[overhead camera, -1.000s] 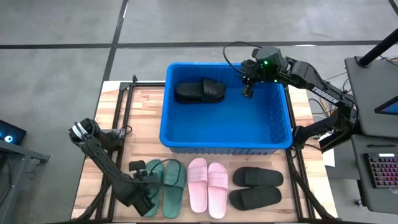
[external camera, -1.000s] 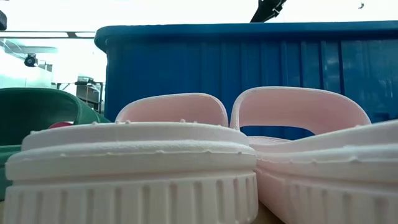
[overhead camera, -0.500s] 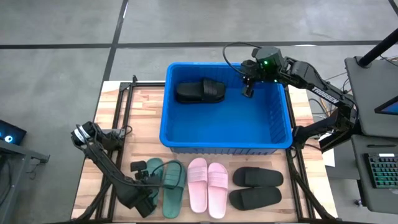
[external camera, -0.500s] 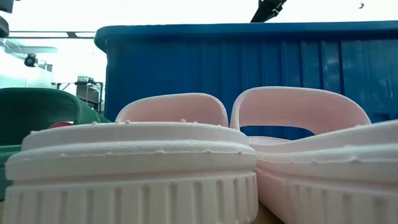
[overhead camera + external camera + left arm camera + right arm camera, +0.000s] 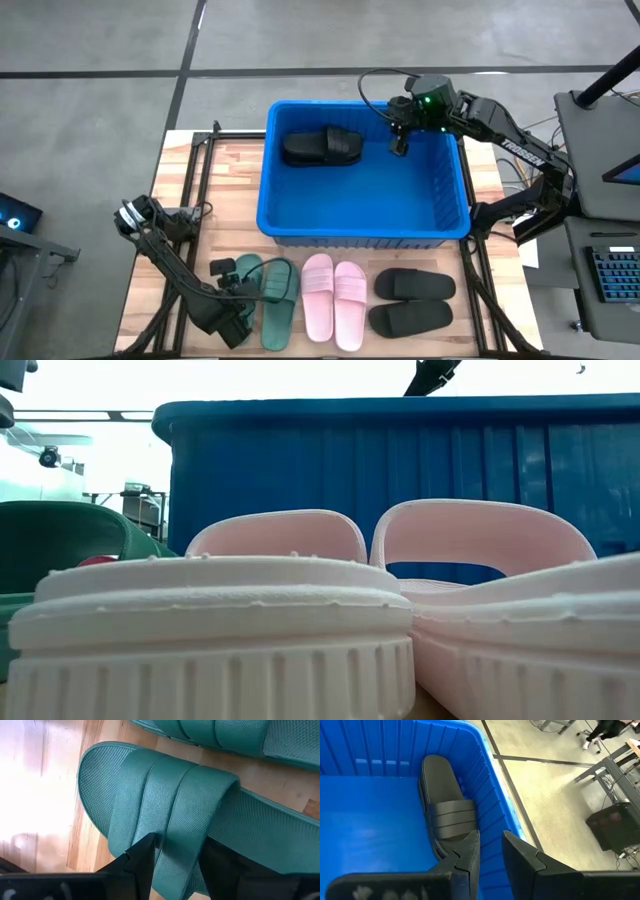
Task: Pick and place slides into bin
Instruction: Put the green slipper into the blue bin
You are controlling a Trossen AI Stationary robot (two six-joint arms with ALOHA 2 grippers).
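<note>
Our left gripper (image 5: 172, 870) sits low at the table's 7 o'clock corner, its two fingers (image 5: 140, 862) straddling the strap of a green slide (image 5: 165, 810); whether they are already pinching the strap we cannot tell. That arm is raised above the wood, its elbow up at 9 o'clock, and reaches down to the slide. The second green slide (image 5: 281, 300) lies just beside it toward 3 o'clock.

Our right gripper (image 5: 398, 143) hangs over the bin (image 5: 266, 190) near its 1 o'clock corner, fingers (image 5: 465, 852) a narrow gap apart and holding nothing. Its arm reaches in from the 3 o'clock side, elbow raised, wrist tipped downward.

One black slide (image 5: 322, 147) lies inside the bin at 11 o'clock, against the far wall. Along the table's 6 o'clock edge lie the pink pair (image 5: 333, 298), side by side, then a black pair (image 5: 411, 302) toward 5 o'clock, stacked crosswise one behind the other.
</note>
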